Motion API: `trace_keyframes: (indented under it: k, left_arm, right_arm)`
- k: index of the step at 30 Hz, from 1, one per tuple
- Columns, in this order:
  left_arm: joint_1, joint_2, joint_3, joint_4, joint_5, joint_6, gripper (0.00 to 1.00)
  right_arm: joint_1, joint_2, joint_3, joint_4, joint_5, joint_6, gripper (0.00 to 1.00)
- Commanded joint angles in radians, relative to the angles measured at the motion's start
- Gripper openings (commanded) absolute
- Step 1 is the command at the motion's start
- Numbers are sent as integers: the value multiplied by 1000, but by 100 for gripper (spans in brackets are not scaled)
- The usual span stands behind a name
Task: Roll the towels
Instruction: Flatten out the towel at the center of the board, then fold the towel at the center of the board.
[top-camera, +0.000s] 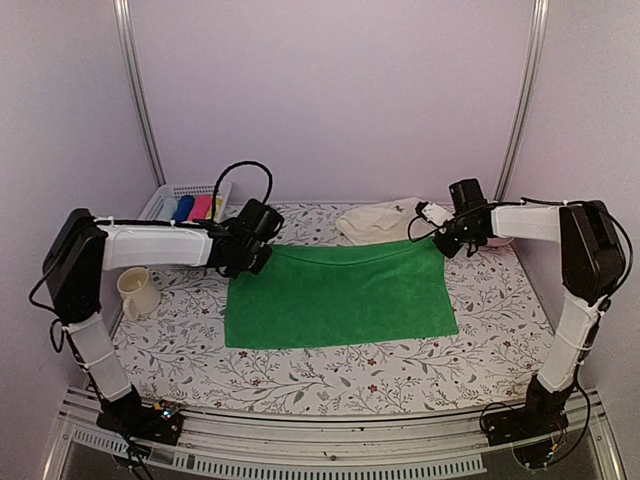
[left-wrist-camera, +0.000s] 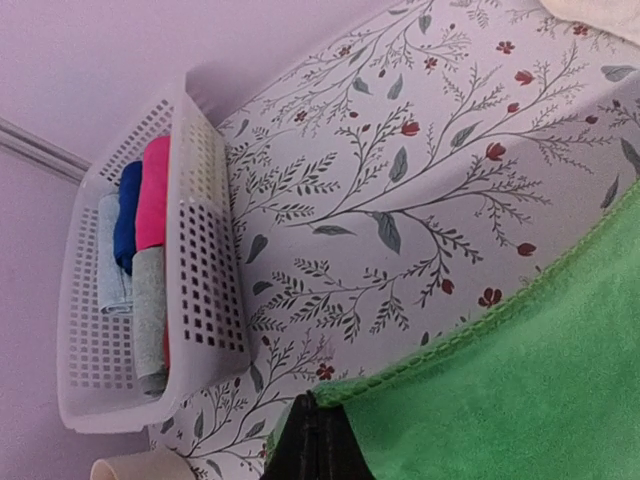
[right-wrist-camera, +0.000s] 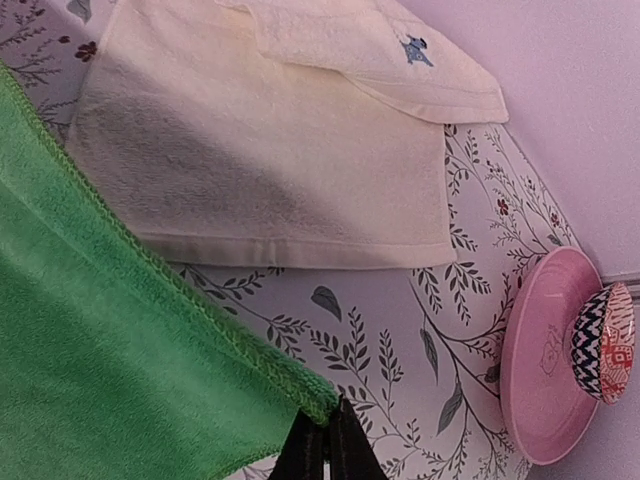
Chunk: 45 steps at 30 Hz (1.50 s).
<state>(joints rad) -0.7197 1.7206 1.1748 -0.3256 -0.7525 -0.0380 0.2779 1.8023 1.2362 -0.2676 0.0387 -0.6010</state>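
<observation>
A bright green towel (top-camera: 338, 296) is held up by its far corners over the middle of the floral table. My left gripper (top-camera: 258, 258) is shut on its far left corner (left-wrist-camera: 335, 396). My right gripper (top-camera: 443, 243) is shut on its far right corner (right-wrist-camera: 320, 400). In both wrist views the black fingertips pinch the stitched green hem. A cream-white towel (top-camera: 375, 222) lies loosely folded behind the green one, near the back wall. In the right wrist view the cream towel (right-wrist-camera: 260, 150) shows a small dark blue mark (right-wrist-camera: 415, 50).
A white perforated basket (top-camera: 165, 200) at the back left holds blue, pink and grey rolls (left-wrist-camera: 140, 230). A cream mug (top-camera: 138, 292) stands at the left under my left arm. A pink dish (right-wrist-camera: 550, 360) with a patterned bowl sits at the back right by the wall.
</observation>
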Motion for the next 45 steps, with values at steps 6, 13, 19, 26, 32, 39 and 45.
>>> trace_keyframes:
  k: [6, 13, 19, 26, 32, 39, 45]
  left_arm:
    - [82, 235, 154, 173, 23, 184, 0]
    - [88, 167, 56, 221, 46, 233, 0]
    - [70, 91, -23, 190, 106, 216, 0]
    - [6, 50, -78, 142, 91, 198, 0]
    - [-32, -4, -116, 76, 83, 142, 0]
    - [-83, -80, -150, -31, 98, 87, 0]
    - [-120, -105, -172, -120, 141, 45, 0]
  right_arm:
    - [-23, 165, 160, 173, 133, -10, 2]
    - [-26, 77, 73, 159, 38, -62, 2]
    - [-25, -62, -75, 90, -53, -147, 2]
    - [-26, -168, -172, 42, -100, -197, 2]
    - [-25, -216, -220, 19, -93, -244, 2]
    - [-26, -280, -289, -27, -129, -327, 2]
    - [-25, -317, -338, -62, -161, -416, 2]
